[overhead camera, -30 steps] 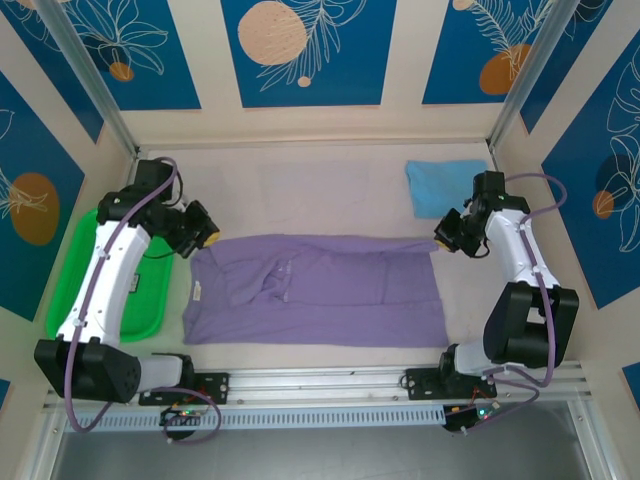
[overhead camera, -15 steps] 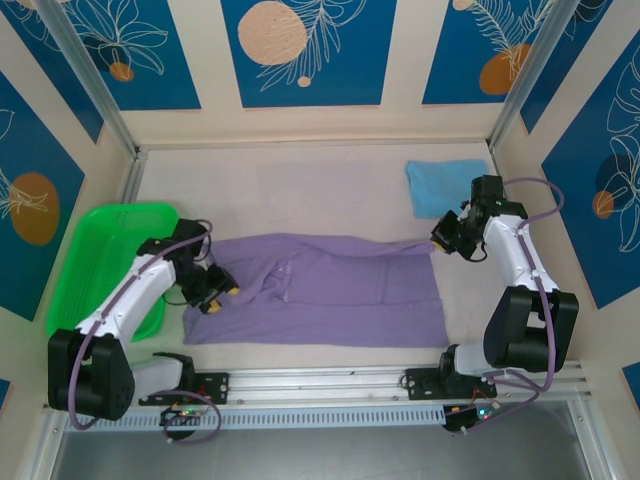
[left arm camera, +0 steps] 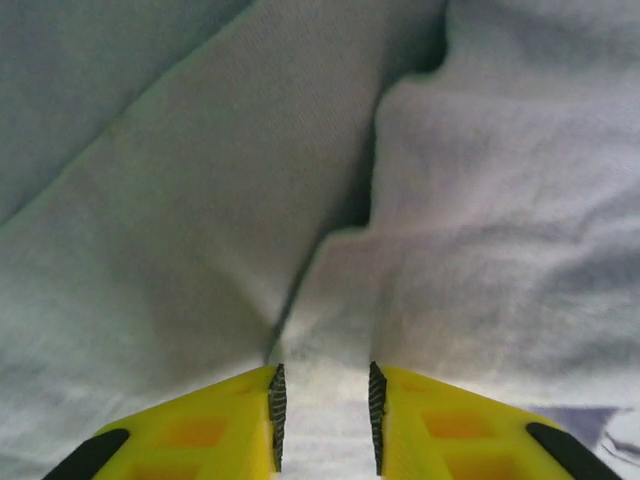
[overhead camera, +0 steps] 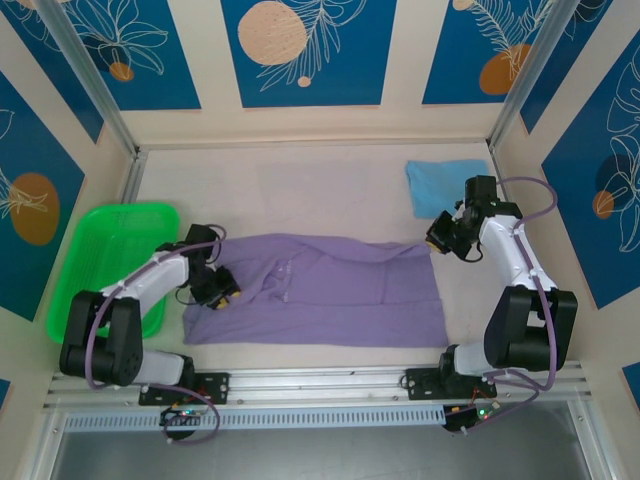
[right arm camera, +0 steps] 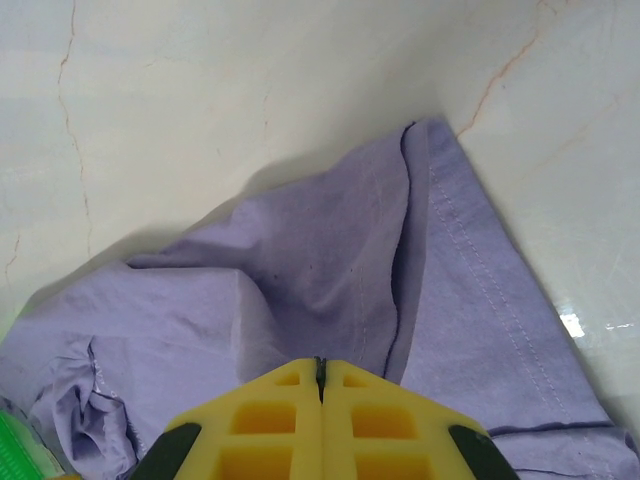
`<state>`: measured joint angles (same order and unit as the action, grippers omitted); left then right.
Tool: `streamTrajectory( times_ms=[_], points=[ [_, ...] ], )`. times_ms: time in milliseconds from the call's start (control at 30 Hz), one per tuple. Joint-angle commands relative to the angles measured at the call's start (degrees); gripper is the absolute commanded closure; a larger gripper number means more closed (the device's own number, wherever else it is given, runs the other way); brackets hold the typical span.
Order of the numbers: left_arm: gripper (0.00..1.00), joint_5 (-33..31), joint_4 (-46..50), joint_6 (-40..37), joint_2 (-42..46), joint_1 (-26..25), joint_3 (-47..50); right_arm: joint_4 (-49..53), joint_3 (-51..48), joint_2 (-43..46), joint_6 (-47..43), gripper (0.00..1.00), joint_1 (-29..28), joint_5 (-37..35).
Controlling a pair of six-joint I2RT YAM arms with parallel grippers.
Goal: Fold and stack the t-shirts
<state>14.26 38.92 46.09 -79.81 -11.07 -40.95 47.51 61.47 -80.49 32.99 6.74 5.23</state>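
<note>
The blue t-shirt [overhead camera: 445, 185] is seen folded at the far right. The purple t-shirt [overhead camera: 330, 295] is spread in the middle, not yet folded. Its far right edge is pinched by the closed right gripper [overhead camera: 438, 240]. A fold is straddled by the narrowly parted left gripper [left arm camera: 323, 415], but whether it is gripped cannot be told.

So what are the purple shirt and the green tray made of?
The purple shirt looks like soft, matte cloth, likely cotton knit: it wrinkles and shows stitched hems. The green tray looks like stiff moulded plastic: even bright colour, raised rim.
</note>
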Motion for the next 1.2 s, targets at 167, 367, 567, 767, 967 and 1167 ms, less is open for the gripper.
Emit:
streamTrajectory(
  times_ms=[167, 367, 567, 767, 967, 1167],
  points=[
    [0.75, -3.38, 0.56, -2.38, -1.04, -0.57, 0.19, 0.28, -0.56, -0.44, 1.00, 1.00, -0.33, 1.71],
    [0.73, -3.47, 1.34, -3.02, -1.57, -0.95, 0.26, 0.41, -0.69, -0.50, 0.85, 1.00, -0.43, 1.64],
    [0.74, -2.77, 0.74, -2.74, -3.02, -2.41, 0.08, 0.39, -0.48, -1.03, 0.84, 1.00, -0.36, 1.62],
    [0.83, -4.10, 1.31, -3.01, -4.48, -3.56, -0.87, 0.66, 0.05, -1.43, 0.93, 1.00, -0.46, 1.71],
    [0.86, -6.09, 3.84, -4.26, -4.94, -3.61, -3.27, 0.68, 0.14, -1.67, 0.85, 1.00, -0.41, 1.73],
    [0.76, -5.95, 5.63, -5.56, -4.78, -3.78, -5.02, 0.60, -0.04, -1.91, 0.84, 1.00, -0.42, 1.43]
  ],
)
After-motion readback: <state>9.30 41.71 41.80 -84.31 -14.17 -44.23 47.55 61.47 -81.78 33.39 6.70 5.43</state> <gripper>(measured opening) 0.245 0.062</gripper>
